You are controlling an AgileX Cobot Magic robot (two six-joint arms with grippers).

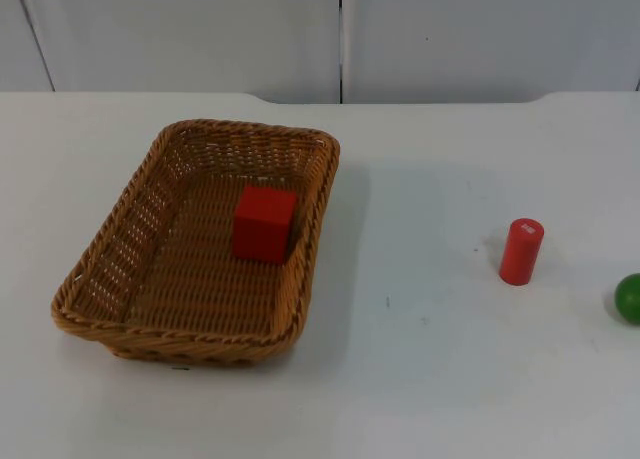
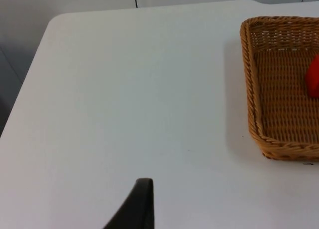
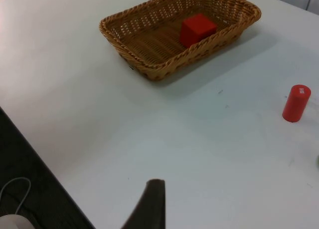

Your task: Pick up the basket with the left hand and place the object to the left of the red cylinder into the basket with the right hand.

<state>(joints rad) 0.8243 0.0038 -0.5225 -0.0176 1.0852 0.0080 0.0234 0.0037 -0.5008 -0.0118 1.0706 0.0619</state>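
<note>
The basket (image 1: 120, 269) rests on the worktop (image 1: 430, 379), long axis running toward the wall, red block (image 1: 264, 223) inside. Cylinder (image 1: 521, 251) stands upright. Both pincers' opening: cannot tell.

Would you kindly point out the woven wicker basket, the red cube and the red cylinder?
woven wicker basket (image 1: 85, 314): top view, near rim.
red cube (image 1: 264, 224): top view, front face.
red cylinder (image 1: 520, 254): top view, side.

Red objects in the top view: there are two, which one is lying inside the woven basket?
The red cube is inside the brown wicker basket, on its floor near the right wall. The red cylinder stands upright on the white table, well right of the basket.
</note>
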